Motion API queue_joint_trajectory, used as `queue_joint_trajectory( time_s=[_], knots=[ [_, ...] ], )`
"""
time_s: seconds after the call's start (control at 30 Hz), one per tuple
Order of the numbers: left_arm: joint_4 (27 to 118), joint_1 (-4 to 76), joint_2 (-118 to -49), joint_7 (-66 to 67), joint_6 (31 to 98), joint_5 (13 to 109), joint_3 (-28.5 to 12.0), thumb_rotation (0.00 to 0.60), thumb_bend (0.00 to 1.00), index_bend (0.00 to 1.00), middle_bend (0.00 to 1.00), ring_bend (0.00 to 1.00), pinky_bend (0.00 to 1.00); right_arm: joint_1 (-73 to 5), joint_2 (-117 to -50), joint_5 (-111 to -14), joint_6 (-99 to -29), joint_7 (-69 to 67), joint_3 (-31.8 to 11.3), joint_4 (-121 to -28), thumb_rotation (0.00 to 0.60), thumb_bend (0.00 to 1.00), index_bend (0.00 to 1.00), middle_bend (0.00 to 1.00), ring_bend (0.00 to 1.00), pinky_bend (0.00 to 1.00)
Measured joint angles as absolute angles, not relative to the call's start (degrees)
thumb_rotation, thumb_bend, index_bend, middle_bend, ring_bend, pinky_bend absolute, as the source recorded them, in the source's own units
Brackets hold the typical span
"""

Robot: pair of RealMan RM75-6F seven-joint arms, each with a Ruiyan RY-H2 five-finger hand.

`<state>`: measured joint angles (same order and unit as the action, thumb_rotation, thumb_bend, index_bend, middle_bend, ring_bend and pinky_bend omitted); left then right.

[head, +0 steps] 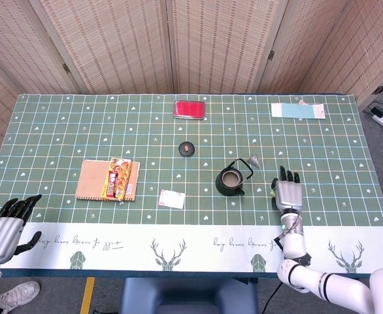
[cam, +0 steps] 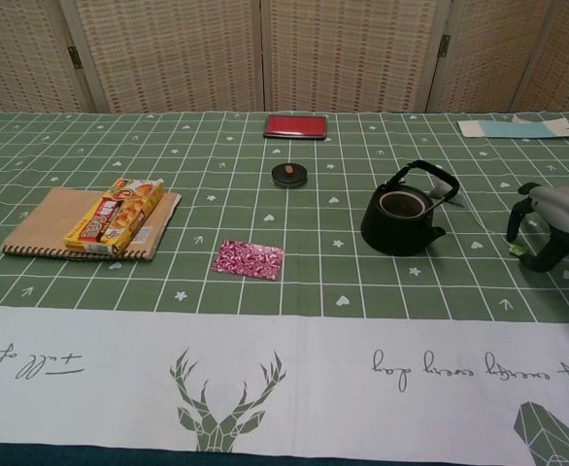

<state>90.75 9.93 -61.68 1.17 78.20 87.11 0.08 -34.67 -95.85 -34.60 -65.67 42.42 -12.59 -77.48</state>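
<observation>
- Woven folding screens are standing behind a desk (head: 61, 124) that is wearing a green grid-patterned cloth with a white deer-printed border.
- A brown notebook (head: 93, 179) is lying at the left of the desk, carrying a yellow snack box (head: 117, 178).
- A black teapot (head: 231, 181) is sitting right of centre, lid off, its handle tipping toward the right; its small round lid (head: 187, 148) is resting farther back.
- A red case (head: 189, 109) and a light blue card (head: 298, 111) are lying along the far edge; a pink patterned packet (head: 171, 199) is lying near the front.
- The right hand (cam: 549, 221) is hovering low beside the teapot, fingers arching down around a tiny green object (cam: 518, 249), not yet clamping it; the object is lying just at the fingertips, on the teapot side.
- The left hand (head: 5, 226) is hanging released off the desk's front left corner, far from everything.
</observation>
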Motion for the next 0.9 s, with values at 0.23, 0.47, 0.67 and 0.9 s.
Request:
queue_joint_trajectory(
  time_s=[0.23, 0.47, 0.67, 0.9],
  knots=[
    [90.7, 9.9, -61.6, 1.2, 78.2, 87.2, 0.1, 0.600, 0.35, 0.02, 0.09, 0.14, 0.10, -34.7, -96.7, -34.8, -66.7, 43.2, -12.3, -76.7, 0.600, 0.44, 0.38, 0.00, 0.00, 0.00],
    [90.7, 9.9, -61.6, 1.2, 78.2, 87.1, 0.1, 0.600, 0.35, 0.02, 0.09, 0.14, 0.10, -34.6, -97.7, -35.5, -67.2, 43.2, -12.3, -75.6, 0.600, 0.44, 0.39, 0.00, 0.00, 0.00],
    [90.7, 9.9, -61.6, 1.2, 78.3, 87.1, 0.1, 0.600, 0.35, 0.02, 0.09, 0.14, 0.10, -34.5, -98.3, -36.2, -67.8, 43.3, -12.3, -75.4, 0.600, 0.44, 0.40, 0.00, 0.00, 0.00],
    [90.7, 9.9, -61.7, 1.5, 78.4, 87.0, 0.0, 0.600, 0.35, 0.02, 0.09, 0.14, 0.10, -34.4, -99.0, -36.7, -68.6, 44.0, -12.5, -74.6, 0.600, 0.44, 0.41, 0.00, 0.00, 0.00]
  ],
)
